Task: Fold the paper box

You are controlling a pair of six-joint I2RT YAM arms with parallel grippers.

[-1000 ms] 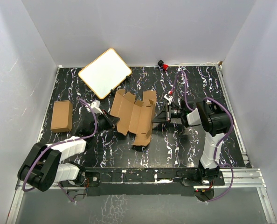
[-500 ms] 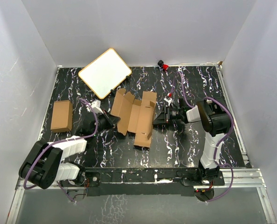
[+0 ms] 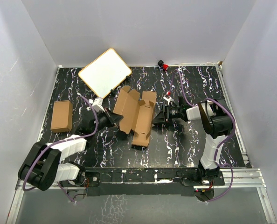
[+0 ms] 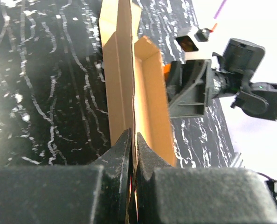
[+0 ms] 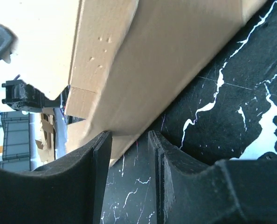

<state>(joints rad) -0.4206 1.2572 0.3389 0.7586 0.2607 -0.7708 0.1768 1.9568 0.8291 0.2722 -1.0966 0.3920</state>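
While the plain brown die-cut cardboard box (image 3: pixel 137 114) sat near the middle of the black marbled bench (image 3: pixel 185 144), it was partly folded, with its panels raised into a shallow trough instead of lying flat. Its long axis ran from the far side to the near side at a slight lean: the far end tended right, the near end left. The left fingers (image 3: pixel 112 119) met its left edge and the right fingers (image 3: pixel 158 117) its right edge, so the box lay between them.

Seen from the left wrist, the left fingers (image 4: pixel 121 150) were pinching a thin cardboard edge, and the box (image 4: pixel 122 79) stretched straight away from them. Seen from the right wrist, the right fingers (image 5: pixel 103 156) stood slightly spread; a lower edge of the box (image 5: pixel 143 60) reached into the gap — not clamped.

A small plain brown oblong carton (image 3: pixel 61 115) lay well apart at the left. A white board with a tan rim (image 3: pixel 105 72) lay at the far left.
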